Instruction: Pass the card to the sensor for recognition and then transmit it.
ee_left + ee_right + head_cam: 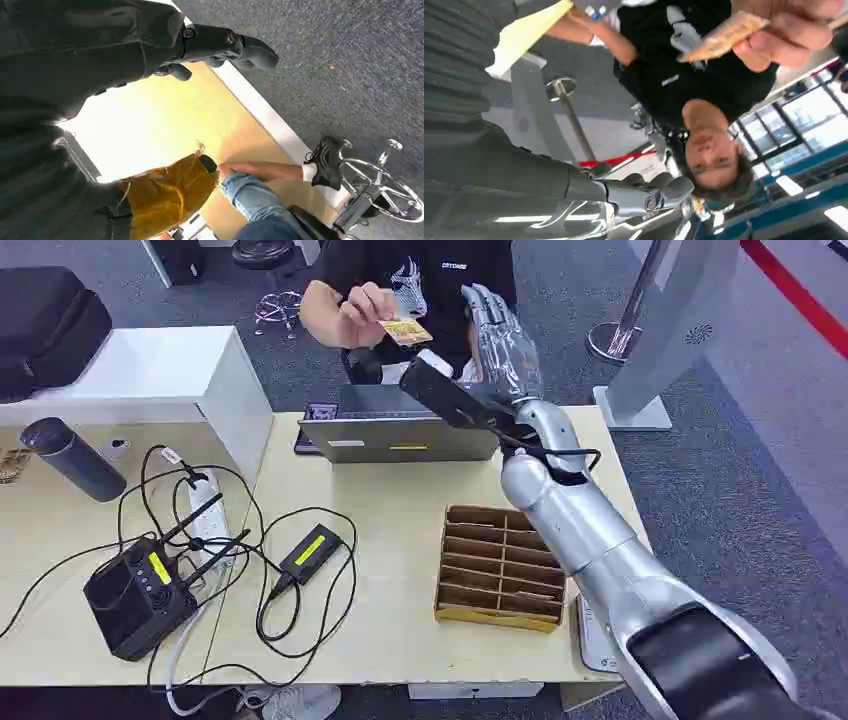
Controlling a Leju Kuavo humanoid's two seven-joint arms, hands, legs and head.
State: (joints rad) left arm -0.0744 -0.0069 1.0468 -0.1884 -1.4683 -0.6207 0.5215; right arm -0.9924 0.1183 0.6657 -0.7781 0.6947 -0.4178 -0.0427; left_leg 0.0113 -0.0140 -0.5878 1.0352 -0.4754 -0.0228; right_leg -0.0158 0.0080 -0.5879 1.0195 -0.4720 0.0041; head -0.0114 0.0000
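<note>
Across the worktop (400, 540), on its far side, a seated person (440, 280) in a black shirt faces the robot, with a grey laptop-like device (395, 435) lying between them at the worktop's far edge. The robot's right arm reaches up and forward over that device, and its right hand (500, 335) stands raised with the fingers spread and nothing in them. The person's hand (360, 310) pinches the card (405, 333) just beside the robot's fingers, apart from them. A slotted cardboard tray (500, 565) sits near the robot's forearm, and a tangle of cables with a black box (135, 595) lies well to the left.

The card is in the person's grip and the robot's right hand is bare, but whether the handover is done or still to come cannot be told; nor can whether the sensor step took place. The left hand (220, 47) hangs low above the floor, fingers extended and only slightly bent, holding nothing.
</note>
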